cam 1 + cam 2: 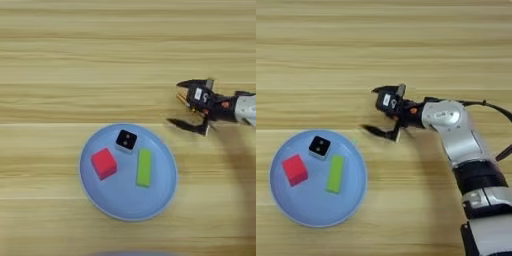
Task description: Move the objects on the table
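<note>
On table, plate with red cube, green bar, lower-left of spread fingers, orange stick between them.

Light wooden table fills the view edge to edge, horizontal grain stripes and plank seams under even, soft light.

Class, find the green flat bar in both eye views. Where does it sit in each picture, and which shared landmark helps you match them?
Left eye view: the green flat bar lies just right of centre, below the middle.
Right eye view: it lies left of centre, below the middle.
Shared landmark: the round light-blue plate holding it, with the red cube to its left.
</note>
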